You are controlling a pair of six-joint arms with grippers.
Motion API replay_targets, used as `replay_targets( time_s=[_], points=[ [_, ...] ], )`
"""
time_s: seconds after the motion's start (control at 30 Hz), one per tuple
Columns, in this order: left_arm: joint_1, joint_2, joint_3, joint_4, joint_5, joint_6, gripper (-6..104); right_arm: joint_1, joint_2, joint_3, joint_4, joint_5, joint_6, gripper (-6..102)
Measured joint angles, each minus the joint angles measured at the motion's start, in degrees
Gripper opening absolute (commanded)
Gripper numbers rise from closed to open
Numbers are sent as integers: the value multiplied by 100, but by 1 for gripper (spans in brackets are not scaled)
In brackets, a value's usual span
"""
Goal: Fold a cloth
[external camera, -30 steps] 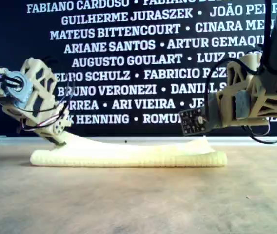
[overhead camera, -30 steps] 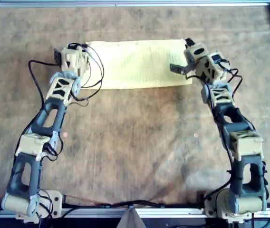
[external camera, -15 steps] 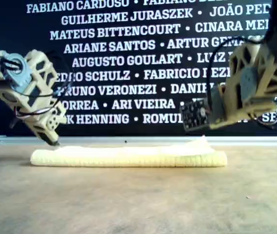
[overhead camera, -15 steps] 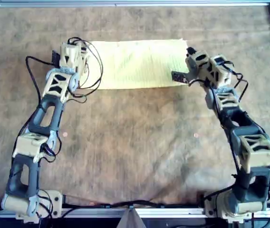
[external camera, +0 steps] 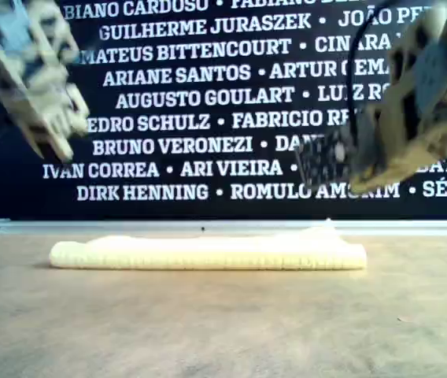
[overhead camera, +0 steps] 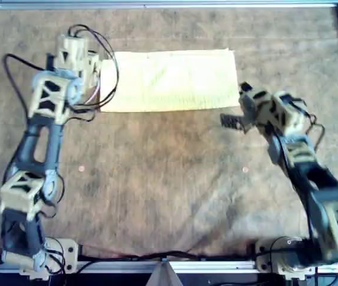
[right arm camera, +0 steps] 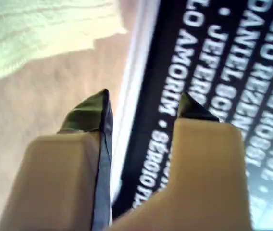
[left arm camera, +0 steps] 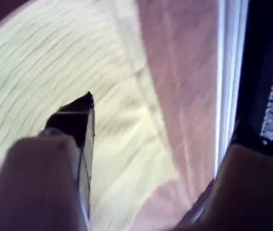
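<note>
The pale yellow cloth [overhead camera: 169,80] lies as a flat rectangular band on the far side of the brown table covering [overhead camera: 169,185]. In the exterior view it is a low strip [external camera: 208,253]. My first gripper [left arm camera: 165,125] is open and empty. It hangs above the cloth's left end in the overhead view [overhead camera: 88,77], well above it in the exterior view [external camera: 50,146]. The cloth [left arm camera: 55,62] lies below its fingers. My second gripper [right arm camera: 146,98] is open and empty. It is just off the cloth's near right corner in the overhead view [overhead camera: 245,98]. A cloth corner [right arm camera: 40,29] shows beyond it.
A metal rail [overhead camera: 169,5] frames the table's far edge and sides. A black banner with white names [external camera: 208,118] stands behind it. Black cables [overhead camera: 106,65] loop off the first arm's wrist. Both arm bases sit at the near edge [overhead camera: 38,256].
Both grippers have risen and drawn back from the cloth. The first let go of the left end it held up, and that end now lies flat. The second moved toward the near side.
</note>
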Motion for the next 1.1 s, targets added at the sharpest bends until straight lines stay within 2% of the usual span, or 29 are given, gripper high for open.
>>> replay_targets(
  time_s=[0.1,0.17,0.3,0.4,0.5,0.67,0.77,0.93,1.1],
  points=[
    [0,861,0,1213,9,-202,100,0,1503,1151,0,18,0,55],
    [0,1424,0,1802,9,-501,100,0,2461,1837,0,18,0,55],
    [0,2619,378,2057,-18,-1266,100,-79,4043,2874,0,18,0,55],
    [0,3683,1116,2083,0,-1635,100,-70,4834,3401,97,18,0,55],
    [0,4799,2241,2083,0,-1740,100,-53,5388,3674,501,18,0,55],
    [0,6899,4658,1890,0,-1731,100,-53,6012,3700,1661,18,35,55],
    [0,8218,6240,1037,-44,-1731,100,-53,6275,3700,2426,18,35,55],
    [9,10143,9360,-896,-44,-1723,100,-53,6943,3709,3612,18,35,56],
    [9,11549,12050,-2188,-44,-1740,100,-53,7805,3709,4693,18,0,57]
  ],
)
